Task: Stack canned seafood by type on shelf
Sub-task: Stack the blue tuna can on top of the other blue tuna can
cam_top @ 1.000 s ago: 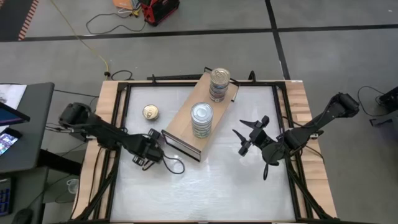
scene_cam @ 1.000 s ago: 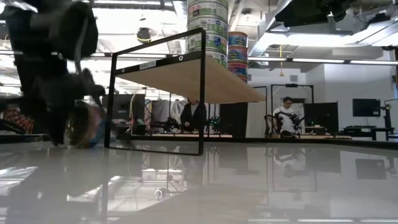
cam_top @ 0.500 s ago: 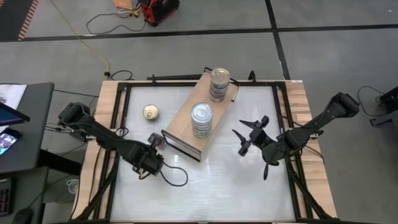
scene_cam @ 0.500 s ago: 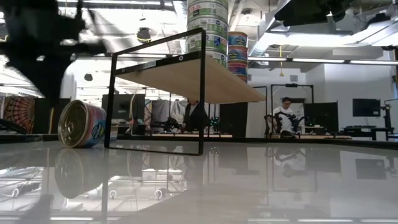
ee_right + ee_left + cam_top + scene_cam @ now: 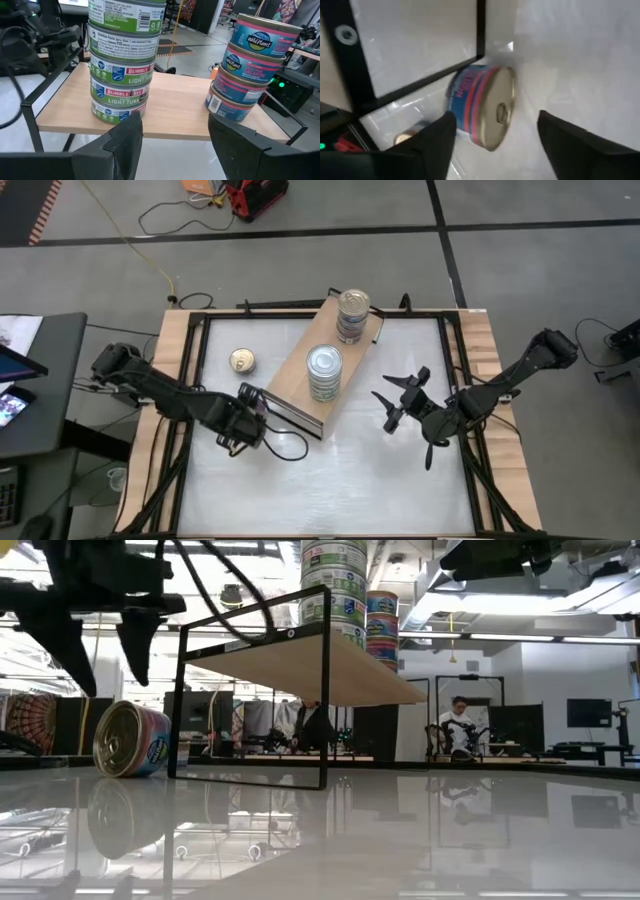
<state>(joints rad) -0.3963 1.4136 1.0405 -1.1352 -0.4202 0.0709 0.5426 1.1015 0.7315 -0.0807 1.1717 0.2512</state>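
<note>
1. The left gripper (image 5: 243, 428) hangs above the white tabletop (image 5: 340, 480) just off the near, dark-framed end of the shelf (image 5: 290, 380). Its fingers (image 5: 432, 142) are spread apart and hold nothing.
2. In the left wrist view a tin with a gold pull-tab lid and a blue and pink label (image 5: 485, 107) lies on its side on the table between those fingers, touching neither, close to the shelf's black frame.
3. The low view shows the same tin (image 5: 130, 738) resting on its edge on the tabletop, beside the frame and below the raised left gripper (image 5: 95, 630).
4. The right gripper (image 5: 393, 402) hovers over the table on the other side of the shelf, well apart from it. Its fingers (image 5: 125, 132) are parted and empty, pointing toward the shelf.
5. On the shelf's flat top stand two stacks. The nearer stack (image 5: 324, 372) has silver-grey lids and green-and-white labels (image 5: 124, 60).
6. The farther stack (image 5: 352, 315), near the shelf's back end, has a gold lid and blue and pink labels (image 5: 250, 67).
7. The two stacks stand apart on the plywood, not touching.
</note>
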